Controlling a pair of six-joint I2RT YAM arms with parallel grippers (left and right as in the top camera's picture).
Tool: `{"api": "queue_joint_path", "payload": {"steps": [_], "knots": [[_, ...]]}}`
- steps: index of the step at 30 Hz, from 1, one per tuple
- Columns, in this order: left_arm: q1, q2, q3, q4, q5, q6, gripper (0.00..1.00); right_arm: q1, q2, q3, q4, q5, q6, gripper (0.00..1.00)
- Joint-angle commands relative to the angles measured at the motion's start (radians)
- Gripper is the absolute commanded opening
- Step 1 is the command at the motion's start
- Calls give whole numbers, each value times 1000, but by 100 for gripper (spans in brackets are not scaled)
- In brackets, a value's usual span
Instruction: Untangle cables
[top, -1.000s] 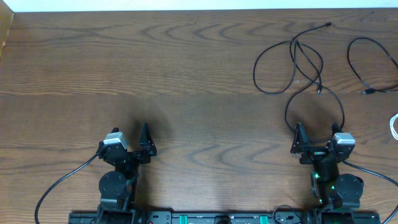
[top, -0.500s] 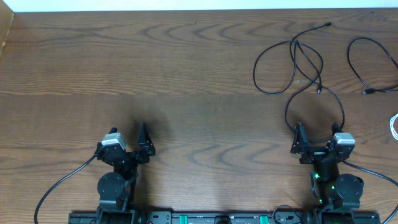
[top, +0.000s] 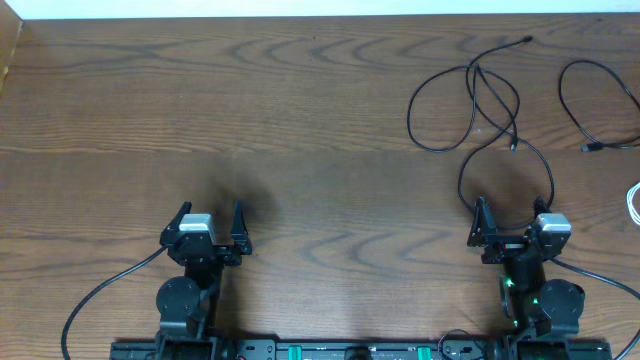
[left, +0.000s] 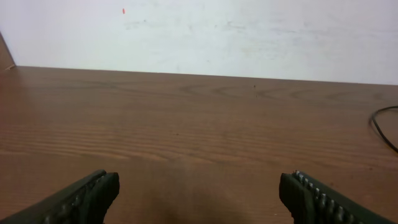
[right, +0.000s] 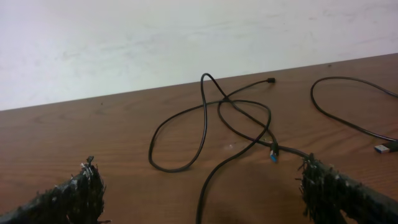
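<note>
One black cable lies looped over itself at the far right of the table; in the right wrist view the crossed cable lies ahead, and one plug end with a blue tip (right: 273, 155) is near my right finger. One loop (top: 505, 165) runs back toward my right gripper (top: 512, 215), which is open, and a strand passes on the table between its fingers (right: 326, 190). A separate black cable (top: 600, 100) and a white cable (top: 634, 200) lie at the right edge. My left gripper (top: 210, 220) stands open over bare wood, far from the cables.
The wooden table (top: 300, 120) ends at a white wall behind. Black cords (top: 100, 295) trail from both grippers at the front edge. In the left wrist view a bit of black cable (left: 382, 127) shows at the right edge.
My left gripper has swung from an angled pose to face squarely toward the far edge, jaws still wide. The right arm and the cables have not moved.
</note>
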Motion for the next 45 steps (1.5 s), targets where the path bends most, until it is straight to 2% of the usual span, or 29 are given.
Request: {"api": "queue_joint_path", "payload": {"steps": [1,16,45], "knots": [[5,-11,-32,-14,9,27,90,-3,-6,-1,-4,4,2,99],[47,-11,-32,-14,8,27,89,-3,-6,-1,-4,4,2,99],[47,-6,-32,-14,9,27,90,-3,-6,-1,-4,4,2,99]]}}
